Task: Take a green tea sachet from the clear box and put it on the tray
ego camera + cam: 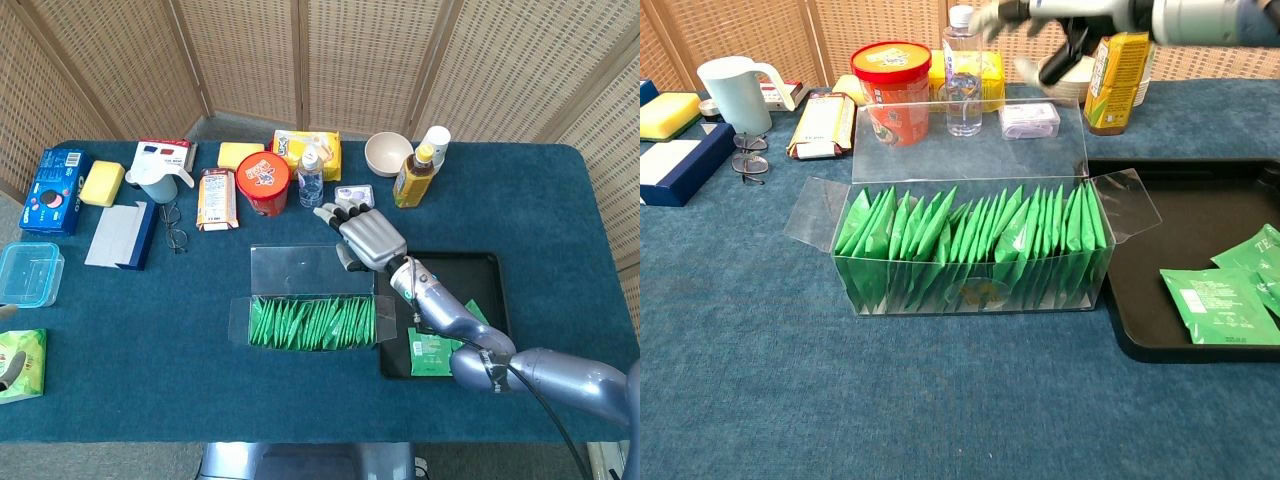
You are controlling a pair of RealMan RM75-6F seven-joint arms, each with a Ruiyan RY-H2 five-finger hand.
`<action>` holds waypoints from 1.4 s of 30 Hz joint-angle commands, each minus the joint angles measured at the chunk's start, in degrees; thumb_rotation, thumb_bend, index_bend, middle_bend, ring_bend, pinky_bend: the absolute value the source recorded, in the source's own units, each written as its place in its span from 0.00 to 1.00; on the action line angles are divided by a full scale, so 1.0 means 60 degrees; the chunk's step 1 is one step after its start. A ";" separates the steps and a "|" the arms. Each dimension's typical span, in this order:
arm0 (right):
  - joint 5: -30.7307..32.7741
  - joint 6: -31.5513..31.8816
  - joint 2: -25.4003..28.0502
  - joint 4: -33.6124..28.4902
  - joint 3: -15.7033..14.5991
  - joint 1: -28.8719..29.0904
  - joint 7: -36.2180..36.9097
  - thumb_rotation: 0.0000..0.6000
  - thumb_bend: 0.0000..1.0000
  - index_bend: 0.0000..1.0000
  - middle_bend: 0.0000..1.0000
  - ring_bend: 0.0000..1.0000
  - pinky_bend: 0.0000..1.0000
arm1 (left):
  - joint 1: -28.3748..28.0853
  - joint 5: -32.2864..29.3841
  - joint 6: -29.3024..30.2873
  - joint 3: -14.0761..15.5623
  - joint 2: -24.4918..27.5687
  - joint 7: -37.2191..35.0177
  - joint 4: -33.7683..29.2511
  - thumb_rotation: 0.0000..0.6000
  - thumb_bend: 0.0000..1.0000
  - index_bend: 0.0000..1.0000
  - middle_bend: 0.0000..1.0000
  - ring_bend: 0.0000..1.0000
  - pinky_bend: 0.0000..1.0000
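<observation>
A woven wicker folding screen point(300, 60) stands behind the blue-carpeted table point(150, 380).

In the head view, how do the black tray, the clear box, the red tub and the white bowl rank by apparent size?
1. Clear box with lid open, and black tray: too similar to rank.
2. Red tub.
3. White bowl.

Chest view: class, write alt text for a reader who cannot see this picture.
A clear box packed with upright green tea sachets stands open on a blue table, lid flap up. At right, a black tray holds loose sachets. The right robot hand, fingers spread and empty, hovers high behind the box near a red-lidded tub and a water bottle.
</observation>
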 commanded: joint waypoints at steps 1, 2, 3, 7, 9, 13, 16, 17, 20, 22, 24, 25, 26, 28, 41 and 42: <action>-0.1105 0.0709 0.0405 -0.0565 0.0208 -0.0546 0.0991 0.83 0.66 0.03 0.00 0.03 0.11 | -0.0017 0.0023 0.0012 -0.0020 -0.0027 0.0004 -0.0002 1.00 0.31 0.24 0.25 0.20 0.30; -0.1321 0.0822 0.0469 -0.0651 0.0197 -0.0633 0.1160 0.85 0.65 0.04 0.00 0.03 0.11 | -0.0024 0.0028 0.0010 -0.0024 -0.0031 0.0011 -0.0004 1.00 0.31 0.24 0.25 0.20 0.30; -0.1641 0.0957 0.0557 -0.0754 0.0154 -0.0745 0.1379 0.86 0.65 0.05 0.00 0.03 0.11 | -0.0033 0.0037 0.0004 -0.0027 -0.0032 0.0025 -0.0009 1.00 0.31 0.24 0.25 0.20 0.30; -0.2708 0.1263 0.0827 -0.1130 -0.0148 -0.1029 0.1906 0.89 0.60 0.16 0.02 0.03 0.11 | -0.0059 0.0059 0.0031 -0.0068 -0.0028 0.0054 -0.0043 1.00 0.31 0.25 0.25 0.20 0.30; -0.3273 0.1350 0.0929 -0.1321 -0.0363 -0.1140 0.2237 0.89 0.57 0.20 0.04 0.03 0.11 | -0.0071 0.0061 0.0058 -0.0100 -0.0031 0.0068 -0.0057 1.00 0.31 0.25 0.25 0.20 0.30; -0.4157 0.1453 0.1041 -0.1534 -0.0738 -0.1254 0.2685 0.89 0.49 0.25 0.04 0.03 0.11 | -0.0097 0.0063 0.0032 -0.0113 -0.0009 0.0124 -0.0103 1.00 0.31 0.25 0.25 0.20 0.30; -0.4575 0.1391 0.1042 -0.1675 -0.0937 -0.1231 0.2894 0.90 0.43 0.27 0.05 0.03 0.11 | -0.0115 0.0024 0.0005 -0.0132 0.0019 0.0161 -0.0144 1.00 0.31 0.25 0.25 0.20 0.30; -0.4678 0.1329 0.1016 -0.1705 -0.0991 -0.1196 0.2936 0.90 0.41 0.28 0.05 0.03 0.11 | -0.0125 0.0002 -0.0015 -0.0140 0.0026 0.0173 -0.0160 1.00 0.31 0.25 0.25 0.20 0.30; -0.4843 0.1171 0.0898 -0.1733 -0.1062 -0.1081 0.2959 0.96 0.38 0.30 0.05 0.03 0.11 | -0.0154 -0.0032 -0.0066 -0.0155 0.0045 0.0205 -0.0188 1.00 0.31 0.25 0.25 0.20 0.30; -0.4903 0.1022 0.0780 -0.1748 -0.1093 -0.0978 0.2937 0.99 0.35 0.30 0.05 0.03 0.11 | -0.0177 -0.0060 -0.0100 -0.0170 0.0058 0.0218 -0.0207 1.00 0.31 0.25 0.25 0.20 0.30; -0.4886 0.0845 0.0642 -0.1720 -0.1095 -0.0863 0.2853 1.00 0.32 0.30 0.05 0.03 0.11 | -0.0202 -0.0094 -0.0127 -0.0196 0.0086 0.0229 -0.0217 1.00 0.31 0.25 0.25 0.20 0.30; -0.4837 0.0751 0.0551 -0.1684 -0.1081 -0.0801 0.2773 1.00 0.31 0.31 0.06 0.03 0.11 | -0.0219 -0.0106 -0.0137 -0.0214 0.0105 0.0238 -0.0227 1.00 0.31 0.25 0.25 0.20 0.30; -0.4768 0.0639 0.0454 -0.1646 -0.1066 -0.0735 0.2673 1.00 0.30 0.31 0.06 0.03 0.11 | -0.0233 -0.0105 -0.0135 -0.0231 0.0126 0.0252 -0.0239 1.00 0.31 0.25 0.25 0.20 0.30; -0.4599 0.0471 0.0278 -0.1584 -0.1023 -0.0635 0.2504 1.00 0.29 0.33 0.06 0.03 0.11 | -0.0252 -0.0092 -0.0134 -0.0248 0.0145 0.0270 -0.0260 1.00 0.31 0.25 0.25 0.20 0.30; -0.3969 0.0011 -0.0657 -0.0798 -0.0860 -0.0216 0.1532 1.00 0.28 0.40 0.08 0.04 0.11 | -0.0298 -0.0166 -0.0263 -0.0225 0.0105 0.0332 -0.0285 1.00 0.31 0.25 0.25 0.20 0.30; -0.3967 0.0026 -0.0722 -0.0697 -0.0861 -0.0200 0.1430 1.00 0.28 0.40 0.08 0.05 0.11 | -0.0298 -0.0175 -0.0270 -0.0224 0.0099 0.0330 -0.0280 1.00 0.31 0.25 0.25 0.20 0.30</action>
